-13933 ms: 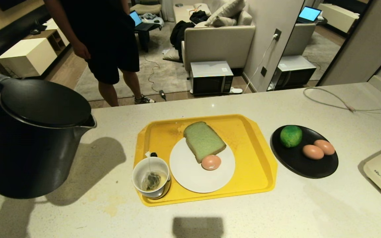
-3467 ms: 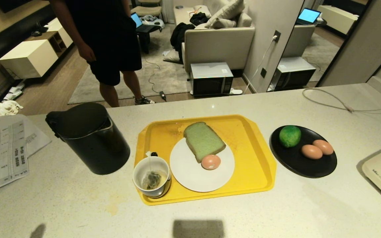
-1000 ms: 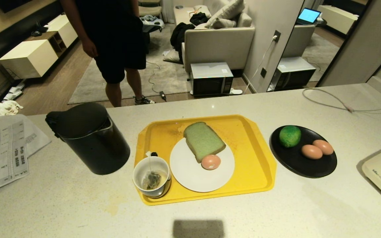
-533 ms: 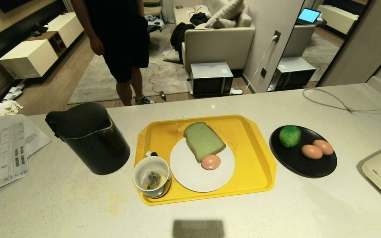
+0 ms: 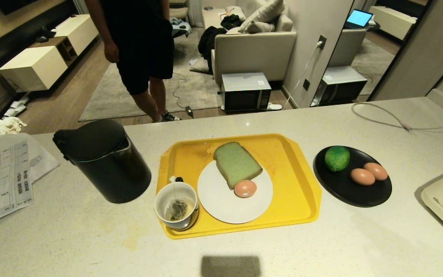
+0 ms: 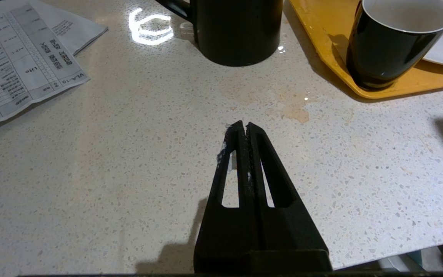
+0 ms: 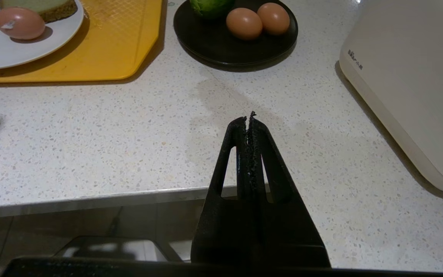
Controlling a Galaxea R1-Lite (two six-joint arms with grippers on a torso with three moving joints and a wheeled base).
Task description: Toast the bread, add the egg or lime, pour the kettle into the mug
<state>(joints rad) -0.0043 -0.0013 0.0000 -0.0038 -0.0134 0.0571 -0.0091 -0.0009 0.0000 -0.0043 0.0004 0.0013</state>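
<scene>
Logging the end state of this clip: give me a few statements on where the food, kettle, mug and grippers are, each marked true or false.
1. The bread lies partly on the white plate with an egg beside it. True.
2. The lime sits on the yellow tray. False: it is on the black plate with two eggs, off the tray.
3. The kettle stands on the counter, lid shut, beside the tray. True.
4. The mug is empty. False: it holds a tea bag and some liquid.
5. The left gripper holds the kettle. False: it is shut and holds nothing, over bare counter.
6. The right gripper is shut and holds nothing. True.
</scene>
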